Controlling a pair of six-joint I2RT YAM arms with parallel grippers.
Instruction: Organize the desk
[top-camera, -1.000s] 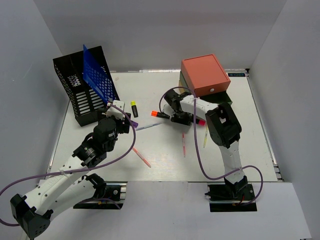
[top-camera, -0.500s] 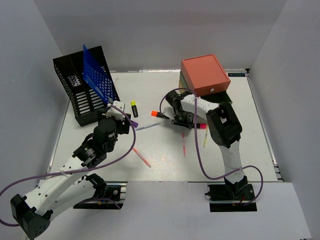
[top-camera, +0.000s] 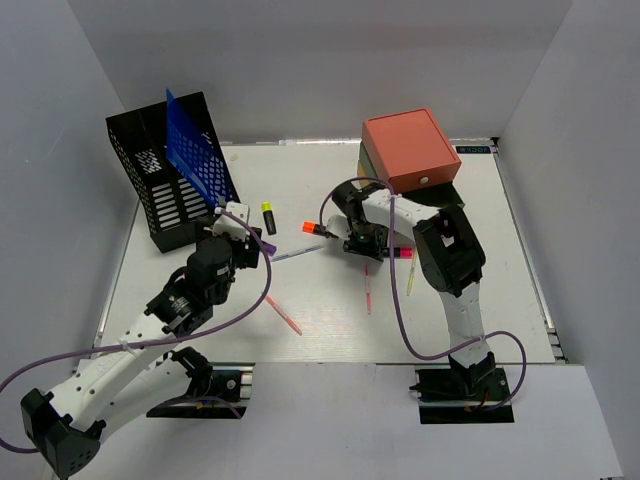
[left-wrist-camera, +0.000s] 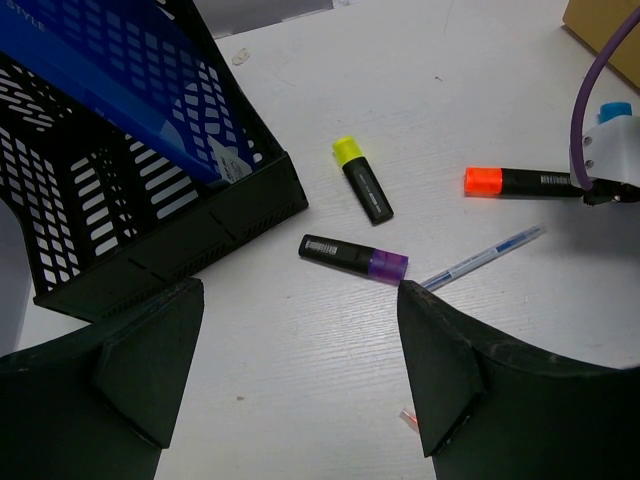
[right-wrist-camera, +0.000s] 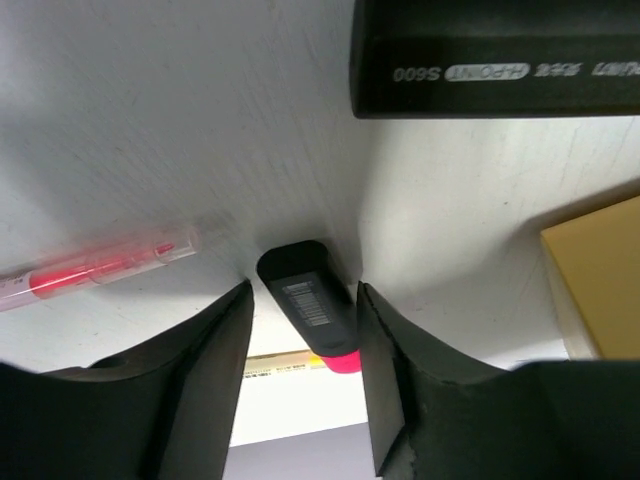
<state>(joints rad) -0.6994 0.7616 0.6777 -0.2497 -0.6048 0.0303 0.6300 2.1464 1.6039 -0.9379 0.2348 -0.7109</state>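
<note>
Tabletop (top-camera: 330, 340) spread white beneath both arms, with a rack (top-camera: 160, 200) at ten o'clock and a drawer box (top-camera: 410, 148) at one o'clock. Little looked sorted. A folder (top-camera: 195, 150) stood in the rack, yet a yellow marker (left-wrist-camera: 363, 180), purple marker (left-wrist-camera: 352, 257), orange marker (left-wrist-camera: 520, 182) and blue pen (left-wrist-camera: 482, 258) lay loose near the middle, with pink pens (top-camera: 367, 288) toward six o'clock. The right end effector (top-camera: 362, 243) sat low at centre, straddling a pink marker (right-wrist-camera: 305, 300); whether it clenched it I could not tell. The left end effector (left-wrist-camera: 298, 380) hung released and empty, gaping above the purple marker, toward nine o'clock. Nearly all the clearing seemed left to do.
</note>
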